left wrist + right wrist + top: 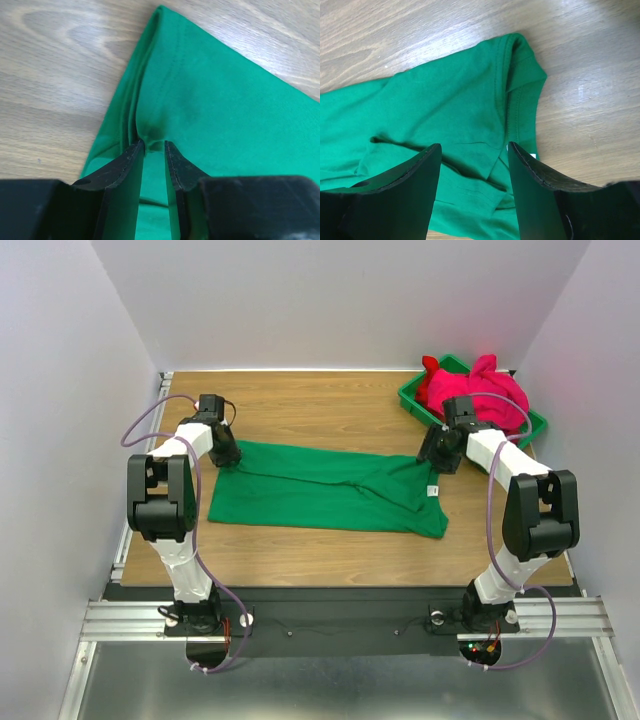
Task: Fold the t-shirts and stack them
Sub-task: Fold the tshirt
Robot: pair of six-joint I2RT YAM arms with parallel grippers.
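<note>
Tabletop (330, 405): green t-shirt (320, 490); pink t-shirt (500, 385) half-hidden

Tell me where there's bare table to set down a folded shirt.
Bare wood runs along the far side, between the green t-shirt and the back wall, left of the green bin. Another strip lies between the shirt and the near table edge. The far right corner is crowded: bin, heaped shirts, right gripper.

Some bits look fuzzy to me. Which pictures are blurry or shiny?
Top external: sharp and evenly lit. Left wrist: plain green cotton t-shirt crisp, black left gripper blurry at its near end. Right wrist: pale glare on the wooden table, top right.
</note>
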